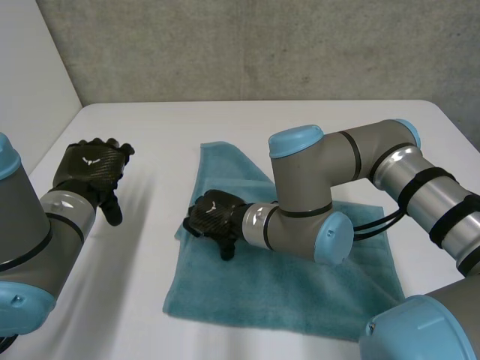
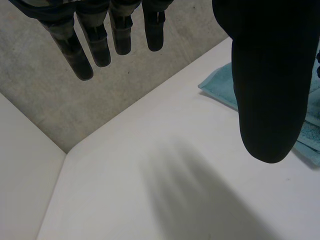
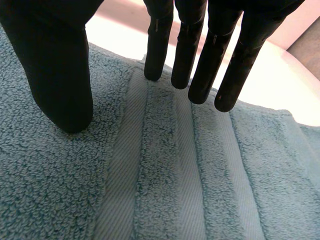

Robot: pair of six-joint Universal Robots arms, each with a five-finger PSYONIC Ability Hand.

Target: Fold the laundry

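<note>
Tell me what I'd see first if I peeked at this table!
A fluffy teal towel lies in the middle of the white table. The right hand rests on it near its left edge, fingers partly curled. The left hand hangs open above the table to the towel's left.

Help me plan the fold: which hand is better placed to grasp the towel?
Right: the right hand lies half open on the towel at its edge; the left hand hangs open off it.
</note>
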